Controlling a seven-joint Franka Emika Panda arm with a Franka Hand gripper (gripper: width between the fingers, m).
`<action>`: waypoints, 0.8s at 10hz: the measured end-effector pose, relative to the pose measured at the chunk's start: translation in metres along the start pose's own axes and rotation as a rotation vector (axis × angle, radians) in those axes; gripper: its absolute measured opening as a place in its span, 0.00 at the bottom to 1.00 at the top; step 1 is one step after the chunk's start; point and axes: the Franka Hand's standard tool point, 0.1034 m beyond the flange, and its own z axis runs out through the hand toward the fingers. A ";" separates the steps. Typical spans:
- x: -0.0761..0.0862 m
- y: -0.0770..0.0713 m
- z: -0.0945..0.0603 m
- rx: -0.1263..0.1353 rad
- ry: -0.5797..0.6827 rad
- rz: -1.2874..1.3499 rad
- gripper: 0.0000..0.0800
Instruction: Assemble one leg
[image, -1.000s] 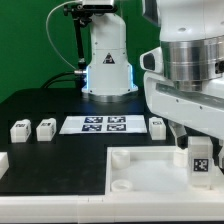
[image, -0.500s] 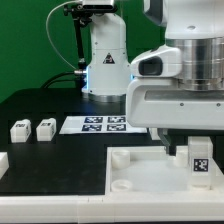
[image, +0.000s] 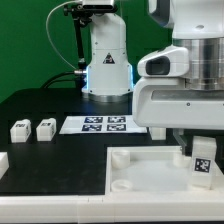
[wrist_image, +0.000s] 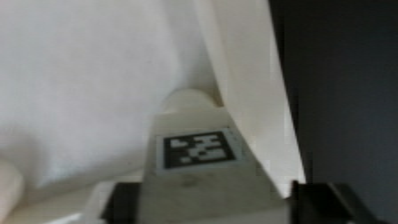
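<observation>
Spares (image: 20, 129) lie at the exterior view's left on the black surface (image: 60, 100); the arm (image: 190, 80) cuts off the marker board (image: 98, 124). Rightmost, the leg (image: 202, 160) stands on the panel (image: 150, 165). In the blurred wrist view the pincer (wrist_image: 221, 205) flanks it; whether it grips, I cannot tell. Green wall (image: 30, 50) behind.

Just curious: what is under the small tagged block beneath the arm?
Under the leg is the white rimmed panel; it stands near the panel's corner on the exterior view's right. Its own body covers the spot beneath, so any socket there is hidden.
</observation>
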 end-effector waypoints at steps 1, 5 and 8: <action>0.000 0.000 0.000 0.004 -0.001 0.167 0.37; 0.004 0.005 0.002 0.073 -0.019 0.813 0.37; 0.003 0.003 0.003 0.097 -0.054 1.174 0.37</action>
